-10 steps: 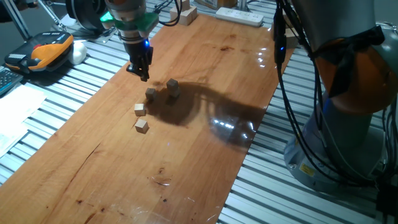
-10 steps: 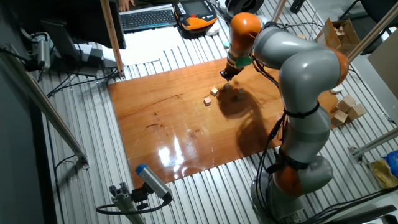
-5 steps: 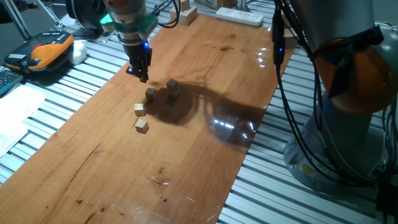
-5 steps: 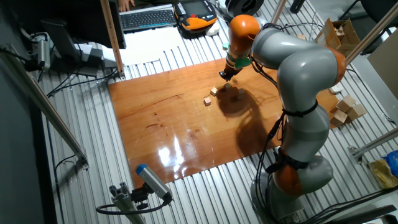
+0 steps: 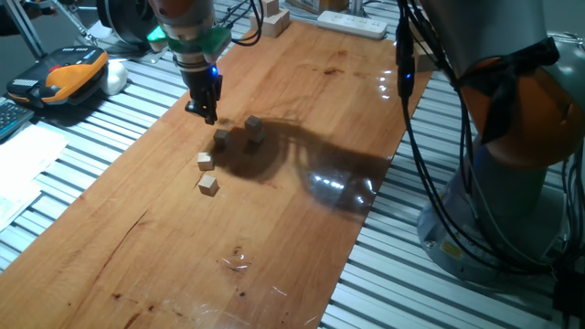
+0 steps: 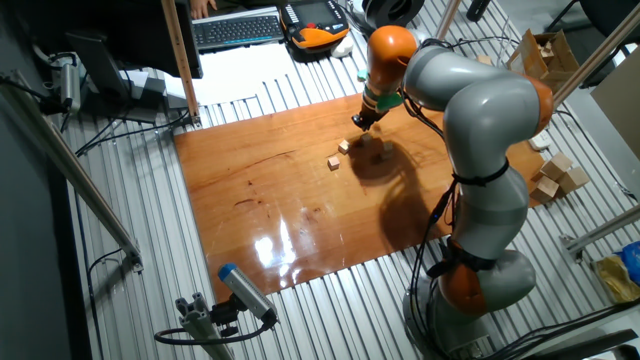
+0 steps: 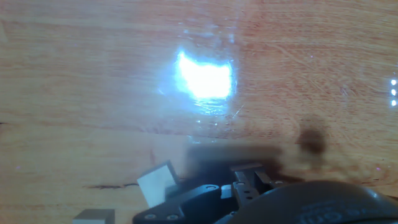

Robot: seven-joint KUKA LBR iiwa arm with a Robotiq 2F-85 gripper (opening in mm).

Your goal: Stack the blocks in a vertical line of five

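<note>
jaws: my gripper hangs just above the surface near its far left edge; the dark fingers look close together, but I cannot tell from any view whether they are open or closed, or whether they have hold of anything.
arm: my grey arm reaches over the surface from the right in the other fixed view, with the orange wrist joint above the blocks.
surface: a glossy wooden board lying on ribbed metal slats; it carries a bright light reflection in the hand view.
blocks: four places show tiny tan cubes. One block sits just near and right of my gripper. A shadowed block stands right of it; it looks taller than the rest and may be two stacked, though I cannot be sure. Another block lies nearer, and the nearest block lies just in front of that, apart from it.
hand view: a pale block face shows at the bottom edge, beside my dark gripper body; the picture is blurred.
surroundings: an orange and black handheld unit lies off the board at far left; a white power strip lies at the far edge; larger pale wooden blocks lie off the board by my base.
</note>
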